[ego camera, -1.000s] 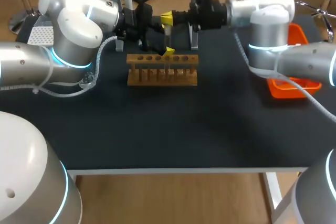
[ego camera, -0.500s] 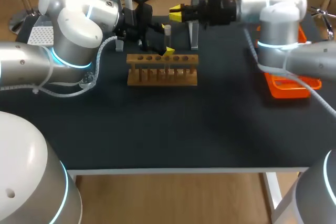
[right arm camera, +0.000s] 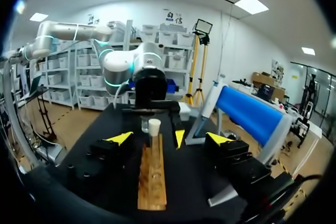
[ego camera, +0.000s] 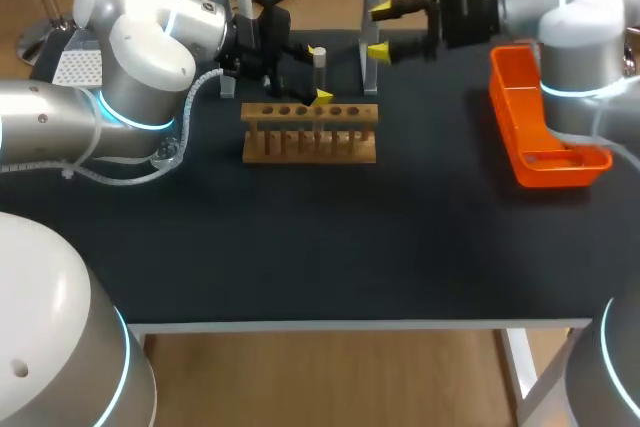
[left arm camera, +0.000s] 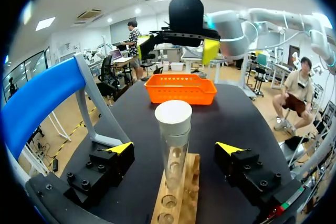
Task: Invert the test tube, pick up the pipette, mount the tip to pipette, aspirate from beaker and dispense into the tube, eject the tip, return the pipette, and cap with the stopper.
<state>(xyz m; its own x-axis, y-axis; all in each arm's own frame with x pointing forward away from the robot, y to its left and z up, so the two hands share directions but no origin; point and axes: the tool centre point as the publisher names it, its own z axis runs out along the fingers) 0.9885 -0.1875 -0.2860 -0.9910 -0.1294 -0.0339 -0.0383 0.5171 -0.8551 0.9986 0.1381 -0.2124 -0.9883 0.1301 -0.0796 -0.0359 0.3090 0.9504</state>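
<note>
- The right gripper (ego camera: 380,32) is drawing back toward its own side of the black table (ego camera: 350,247). A second ago it was sitting right over the top of the clear glass test tube (left arm camera: 174,156), and now it is hanging off to the side, between the tube and the orange plastic basket (ego camera: 545,162)
- Its yellow-tipped fingers are standing wide apart and are carrying nothing
- The white round stopper (left arm camera: 173,115) is sitting on the mouth of the tube, where the right gripper was a moment ago, so the retreat looks like a release after capping
- The tube is standing upright in a hole toward the middle of the light wooden tube rack (ego camera: 310,132), and it has not shifted over the last second
- The left gripper (ego camera: 320,74) is keeping its place around the tube with one finger on each side. In the left wrist view both fingers are standing clear of the glass, so it is bracketing the tube with open fingers, not clamping it
- Capping is the last step of the task, so the work is probably all but finished
- Whether the stopper is pressed fully home cannot be told from here
- The left arm will probably need to back away without brushing the tube
</note>
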